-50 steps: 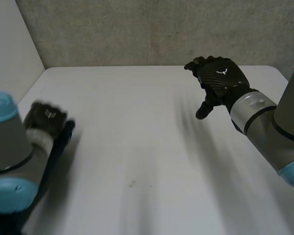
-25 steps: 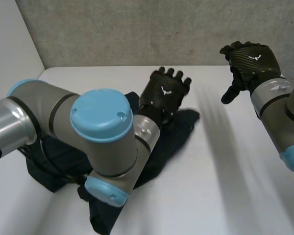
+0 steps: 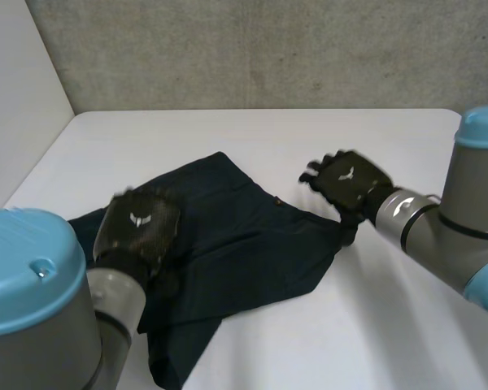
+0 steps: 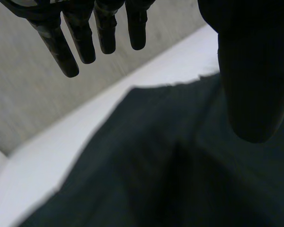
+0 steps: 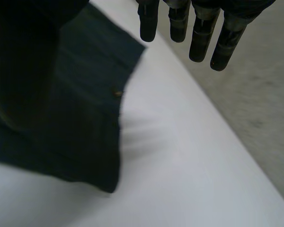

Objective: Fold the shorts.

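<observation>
Dark navy shorts (image 3: 244,236) lie rumpled on the white table (image 3: 366,341), with a small button near their right side. My left hand (image 3: 138,227) hovers over the left part of the shorts, fingers (image 4: 61,42) straight and apart from the thumb, the cloth (image 4: 146,179) lying below the palm. My right hand (image 3: 350,183) is at the right edge of the shorts, its fingers (image 5: 199,33) straight above the table. The cloth's edge (image 5: 85,109) lies beneath its thumb. Neither hand has cloth in its grasp.
A grey concrete wall (image 3: 268,49) runs along the table's far edge. A white side panel (image 3: 16,81) stands at the left. Bare table stretches to the right of and in front of the shorts.
A second ago the table was bare. The left arm swung across with the shorts and opened; they now lie spread. The right hand has come down to their right edge.
</observation>
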